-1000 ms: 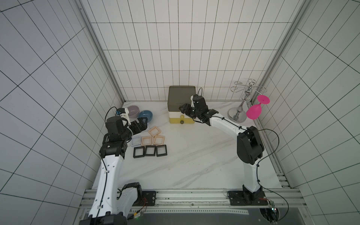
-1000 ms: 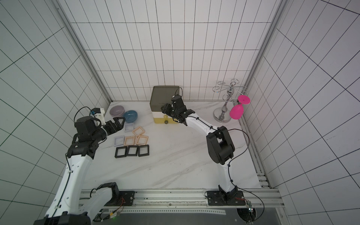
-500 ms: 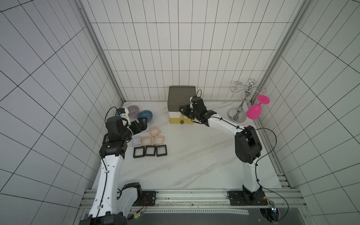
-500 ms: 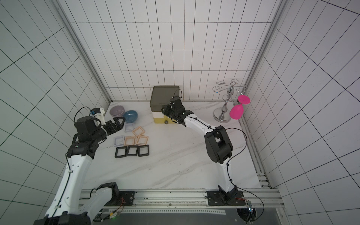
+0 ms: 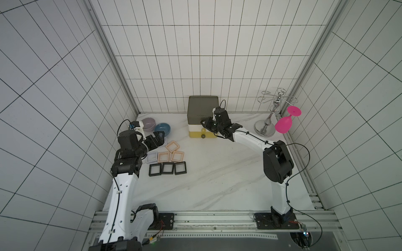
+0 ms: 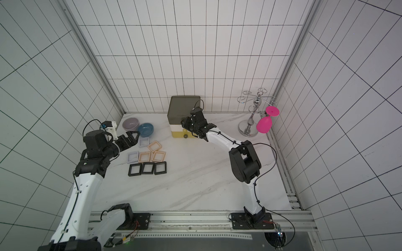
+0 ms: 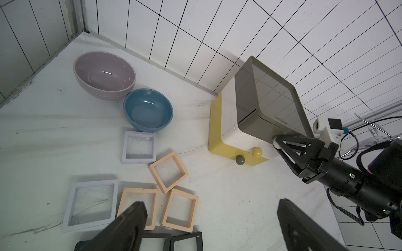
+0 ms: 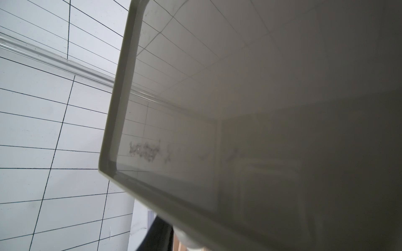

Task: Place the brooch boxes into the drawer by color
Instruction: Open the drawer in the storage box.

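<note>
The chest [image 5: 202, 106] stood at the back of the table [image 5: 217, 184], against the wall. It had a dark tier [image 7: 272, 97] on top, a white tier [image 7: 228, 113] in the middle and a yellow tier [image 7: 215, 130] at the bottom. No view showed what the tiers held.

The right fingers [image 7: 293, 147] were pinched on a white knob [image 7: 275, 141] at the chest's front, close under the dark tier. A yellow knob [image 7: 257, 152] and a grey knob [image 7: 240, 160] sat free beside it.

All eight boxes in view lay flat on the table, left of the chest. Three black boxes [image 5: 167, 168] formed a tight row nearest the robot's base. Behind them lay three peach boxes [image 5: 163, 157], two side by side and the third turned corner-on. One lavender box [image 6: 133, 157] lay just beside the peach pair. A second lavender box [image 6: 144, 142] lay just in front of the blue bowl [image 7: 149, 128].

The left fingers [image 7: 130, 223] were spread wide and held nothing. They hovered over the boxes, near the second lavender box.

The blue bowl and a lilac bowl [image 7: 102, 92] sat side by side in the back left corner, each showing only its bare glazed inside.

At the back right, a pink glass [image 5: 282, 127] hung bowl-down from a metal rack [image 5: 269, 121].
</note>
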Motion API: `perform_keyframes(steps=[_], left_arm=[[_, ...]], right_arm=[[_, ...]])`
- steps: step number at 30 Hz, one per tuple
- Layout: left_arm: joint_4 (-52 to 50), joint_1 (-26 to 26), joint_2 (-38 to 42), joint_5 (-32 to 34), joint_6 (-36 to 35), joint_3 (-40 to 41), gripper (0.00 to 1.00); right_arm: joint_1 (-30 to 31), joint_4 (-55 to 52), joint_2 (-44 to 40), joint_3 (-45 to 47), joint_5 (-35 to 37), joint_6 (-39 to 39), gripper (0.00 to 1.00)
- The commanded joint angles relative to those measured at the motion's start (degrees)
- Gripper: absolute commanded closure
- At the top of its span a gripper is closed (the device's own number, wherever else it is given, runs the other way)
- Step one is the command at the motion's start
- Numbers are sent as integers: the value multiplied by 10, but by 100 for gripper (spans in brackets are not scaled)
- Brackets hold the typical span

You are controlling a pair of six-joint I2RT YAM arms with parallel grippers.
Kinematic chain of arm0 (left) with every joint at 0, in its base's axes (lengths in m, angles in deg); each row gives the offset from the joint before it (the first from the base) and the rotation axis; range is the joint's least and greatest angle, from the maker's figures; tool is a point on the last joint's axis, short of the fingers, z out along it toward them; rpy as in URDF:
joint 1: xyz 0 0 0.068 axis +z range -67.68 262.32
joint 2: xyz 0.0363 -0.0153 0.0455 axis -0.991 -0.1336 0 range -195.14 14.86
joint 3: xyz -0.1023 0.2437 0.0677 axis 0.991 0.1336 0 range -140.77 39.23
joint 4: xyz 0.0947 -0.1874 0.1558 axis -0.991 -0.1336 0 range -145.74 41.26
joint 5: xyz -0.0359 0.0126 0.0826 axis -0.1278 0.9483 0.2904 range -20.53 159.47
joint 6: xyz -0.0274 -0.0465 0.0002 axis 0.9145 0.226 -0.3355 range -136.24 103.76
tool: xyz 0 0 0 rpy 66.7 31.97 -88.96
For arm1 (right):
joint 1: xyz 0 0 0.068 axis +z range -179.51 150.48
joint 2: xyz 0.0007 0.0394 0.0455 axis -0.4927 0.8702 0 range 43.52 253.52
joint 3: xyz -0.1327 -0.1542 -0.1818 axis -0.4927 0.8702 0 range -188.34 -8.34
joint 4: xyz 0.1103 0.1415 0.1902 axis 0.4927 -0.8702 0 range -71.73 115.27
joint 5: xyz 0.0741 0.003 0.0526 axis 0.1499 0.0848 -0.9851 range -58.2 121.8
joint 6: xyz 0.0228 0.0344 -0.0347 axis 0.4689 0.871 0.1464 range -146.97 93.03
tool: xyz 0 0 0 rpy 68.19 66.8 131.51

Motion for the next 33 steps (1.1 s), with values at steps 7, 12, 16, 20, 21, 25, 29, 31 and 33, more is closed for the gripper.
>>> perform_keyframes(steps=[7, 12, 16, 20, 21, 25, 29, 31, 33], left_arm=[[-12, 3, 9, 1, 21, -25, 2], [-24, 3, 14, 6, 19, -34, 2], [-30, 3, 16, 8, 17, -39, 2], [-34, 3, 17, 9, 16, -42, 2], [-36, 3, 18, 9, 16, -43, 2], [-41, 3, 19, 11, 11, -46, 2], [-45, 3, 19, 11, 9, -48, 2], [-45, 3, 18, 8, 8, -49, 2], [-48, 3, 17, 3, 11, -50, 2]], right_arm=[[12, 29, -106, 106, 30, -13, 82], [25, 32, -149, 153, 35, -13, 82], [41, 30, -176, 180, 43, -15, 82], [53, 27, -194, 199, 46, -15, 82], [56, 27, -197, 204, 48, -15, 82], [64, 28, -209, 223, 46, -9, 82], [77, 33, -223, 242, 46, -4, 82], [84, 32, -229, 247, 48, -5, 82], [90, 29, -233, 250, 50, -5, 82]])
